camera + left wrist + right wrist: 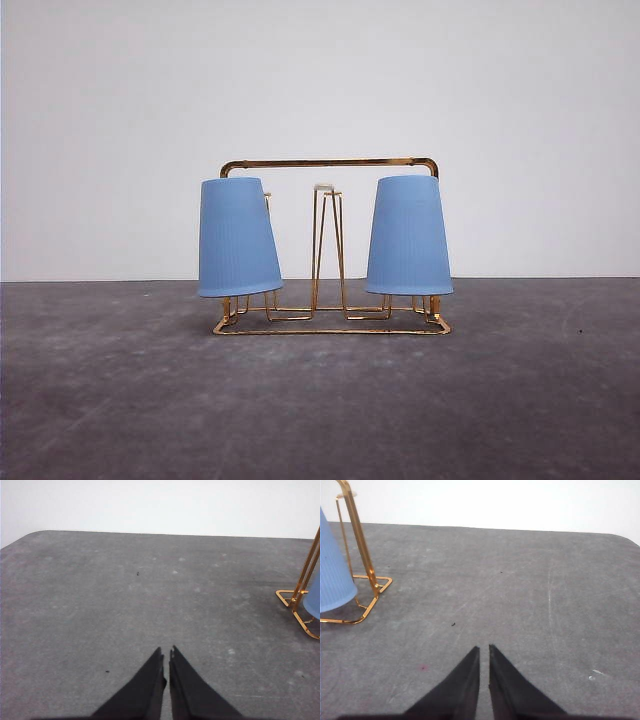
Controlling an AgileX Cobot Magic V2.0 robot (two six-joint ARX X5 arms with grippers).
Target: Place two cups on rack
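Both cups sit upside down on the rack (330, 325), mouths down over the prongs, presumably so they drain and stay put. The left cup (238, 237) hangs at the rack's 9 o'clock end and leans a little, its top tipped toward the handle; likely it rests against one side of its prong rather than centred. The right cup (409, 236) at the 3 o'clock end stands close to upright. Between them a bare middle prong with a white tip (324, 187) is free. The rack stands on the grey table (120, 400), roughly mid-table, against a plain white wall.

Judgement: the task looks done; both cups are seated and nothing is touching them.

Left gripper (166, 655): fingers pressed nearly together, a thin slit between the tips, nothing between them. It hangs low over bare table, pointing across it, with the rack's corner and a sliver of blue cup at about 3 o'clock in its camera, well apart from the fingertips.

Right gripper (484, 651): same state, tips almost touching and empty. It is low over the table, with the rack's end and a cup's ribbed wall off at about 10 o'clock in its camera, also well apart.

Both arms read as parked clear of the rack, one on each side.

Risk: the leaning left cup could shift if the rack is bumped.
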